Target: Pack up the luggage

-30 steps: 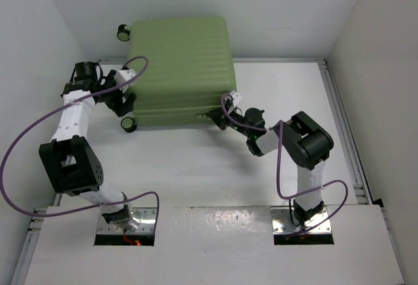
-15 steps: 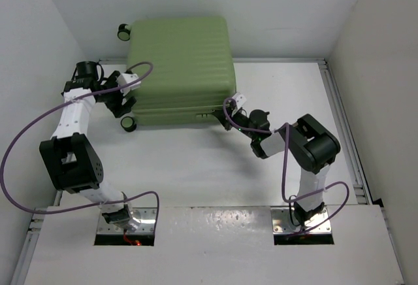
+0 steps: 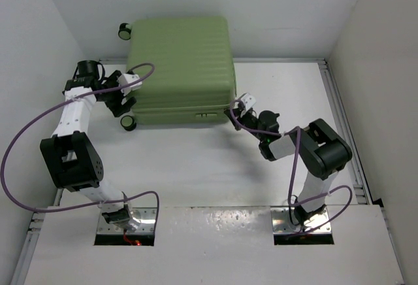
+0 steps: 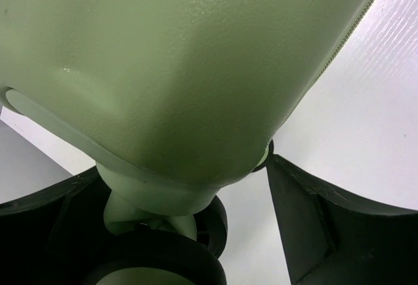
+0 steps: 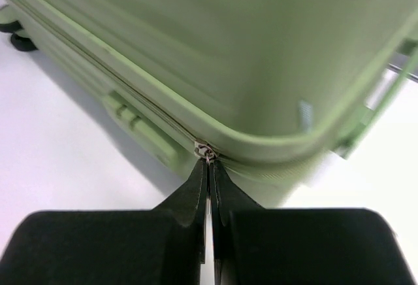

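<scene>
The luggage [image 3: 179,63], a large light-green ribbed suitcase, lies flat and closed at the back of the table. My left gripper [image 3: 123,103] stands open at its near left corner, its fingers [image 4: 313,219] either side of the shell corner [image 4: 163,63] and the black wheel [image 4: 157,262]. My right gripper [image 3: 236,107] is at the near right corner. In the right wrist view its jaws [image 5: 209,167] are shut on the metal zipper pull [image 5: 206,151] in the seam of the luggage [image 5: 228,50].
A second wheel [image 3: 123,32] sticks out at the far left corner. The side handle [image 5: 140,125] lies left of the zipper pull. White walls close in on the left, back and right. A metal rail [image 3: 339,102] runs along the table's right edge.
My right gripper has slid rightwards along the suitcase's near side to its right corner, taking the zipper pull with it. The left arm has barely moved.
</scene>
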